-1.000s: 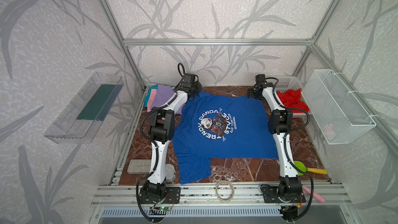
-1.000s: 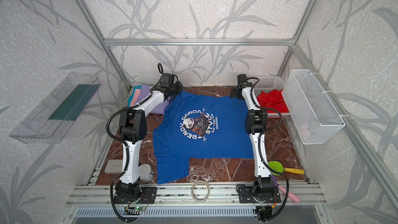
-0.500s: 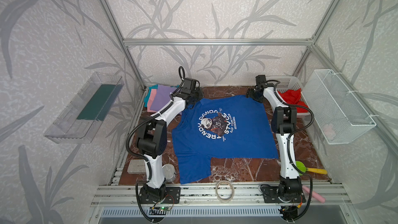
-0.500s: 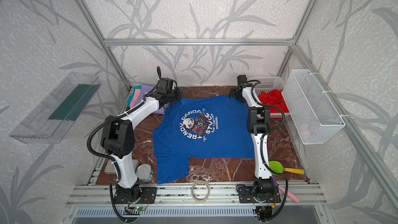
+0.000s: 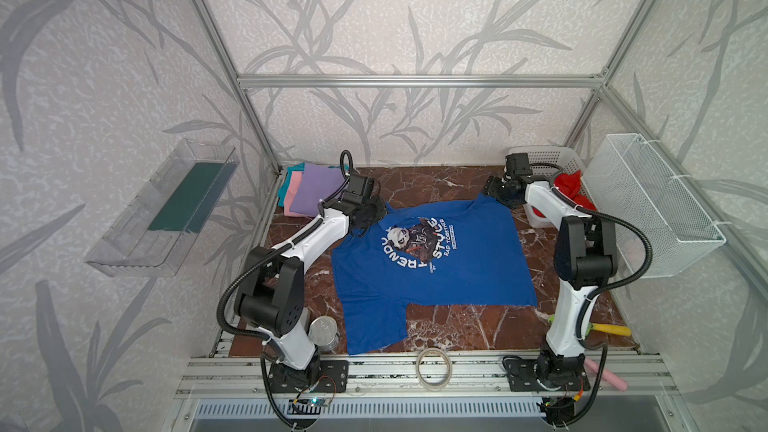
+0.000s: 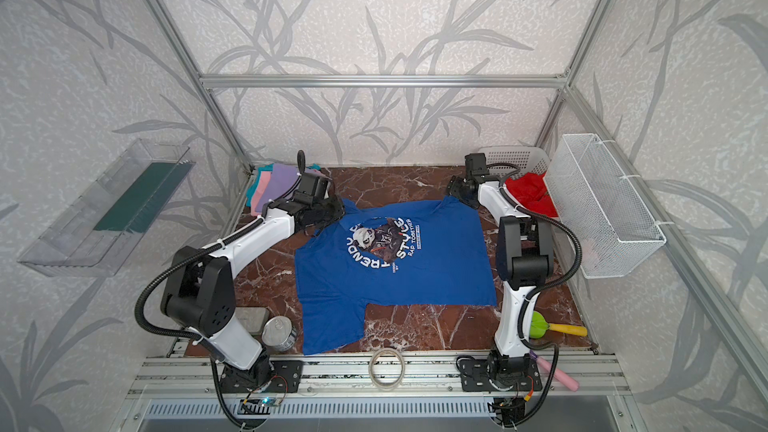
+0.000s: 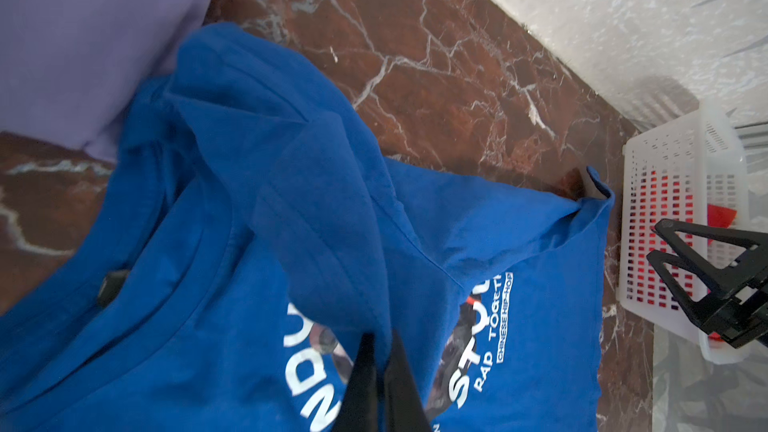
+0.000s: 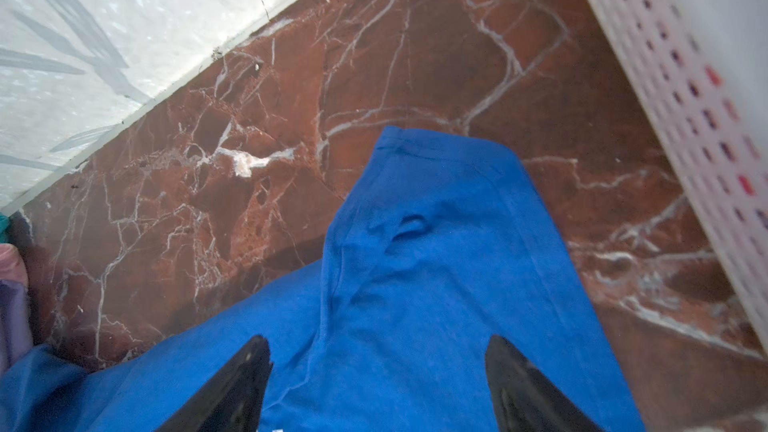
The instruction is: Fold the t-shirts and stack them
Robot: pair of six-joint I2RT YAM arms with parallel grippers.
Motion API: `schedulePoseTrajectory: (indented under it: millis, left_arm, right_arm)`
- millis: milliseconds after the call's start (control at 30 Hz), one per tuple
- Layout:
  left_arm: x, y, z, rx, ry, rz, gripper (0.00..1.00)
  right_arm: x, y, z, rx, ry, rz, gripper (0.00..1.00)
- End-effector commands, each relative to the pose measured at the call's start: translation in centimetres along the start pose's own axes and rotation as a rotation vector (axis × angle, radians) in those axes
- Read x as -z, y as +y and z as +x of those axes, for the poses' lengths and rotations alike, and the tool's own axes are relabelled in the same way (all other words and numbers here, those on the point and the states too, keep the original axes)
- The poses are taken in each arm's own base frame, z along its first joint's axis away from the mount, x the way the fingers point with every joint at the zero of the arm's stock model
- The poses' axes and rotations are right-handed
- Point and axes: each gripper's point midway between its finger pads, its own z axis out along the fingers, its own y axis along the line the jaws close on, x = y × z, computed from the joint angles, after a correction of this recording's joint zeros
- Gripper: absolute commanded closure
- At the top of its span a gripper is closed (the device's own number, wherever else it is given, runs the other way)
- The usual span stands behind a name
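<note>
Matt blue cloth t-shirt [image 5: 457,276], glossy veined marble tabletop [image 5: 436,184], perforated white plastic basket [image 5: 544,157]

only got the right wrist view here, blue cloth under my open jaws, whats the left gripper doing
observer: The left gripper is shut on a raised fold of the royal blue t-shirt with white chest lettering, near its collar.
operator: ok anything folded yet
observer: Yes. In the far left corner, a folded lavender t-shirt lies on top of a pink t-shirt and a teal t-shirt.
operator: and the red behind those basket holes
observer: That is a crumpled bright red t-shirt, sitting in the white perforated plastic basket.
</note>
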Motion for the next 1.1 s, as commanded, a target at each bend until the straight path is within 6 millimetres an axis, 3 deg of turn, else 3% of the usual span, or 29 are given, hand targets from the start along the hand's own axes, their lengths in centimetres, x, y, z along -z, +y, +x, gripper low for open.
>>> schedulePoseTrajectory:
  millis: [0,133,267,467,633,833,1067]
  left_arm:
    - [1.6,2.1,2.0,-0.009,0.015,-0.064,1.00]
    - [2.3,4.7,4.8,0.008,0.045,-0.111,1.00]
    - [2.1,6.2,7.2,0.013,0.083,-0.137,1.00]
    - [-0.2,7.3,9.6,0.018,0.148,-0.164,1.00]
    - [-1.6,7.0,10.3,0.026,0.184,-0.152,1.00]
    - [-2.0,7.1,10.1,0.013,0.189,-0.162,1.00]
    - [-2.9,7.1,10.2,0.010,0.212,-0.171,1.00]
  right_arm:
    - [2.0,-0.7,-0.7,-0.010,-0.067,0.015,0.18]
    - [3.2,-1.7,1.1,0.001,-0.042,0.036,0.18]
    - [3.1,-2.2,2.9,-0.013,-0.005,0.027,0.20]
    - [2.1,-0.2,4.8,0.021,0.033,-0.027,0.31]
    - [0.5,1.1,5.0,0.076,0.056,0.000,0.32]
    - [-2.3,0.6,3.5,0.129,0.080,0.087,0.32]
    - [-5.3,0.3,4.0,0.155,0.133,0.113,0.37]
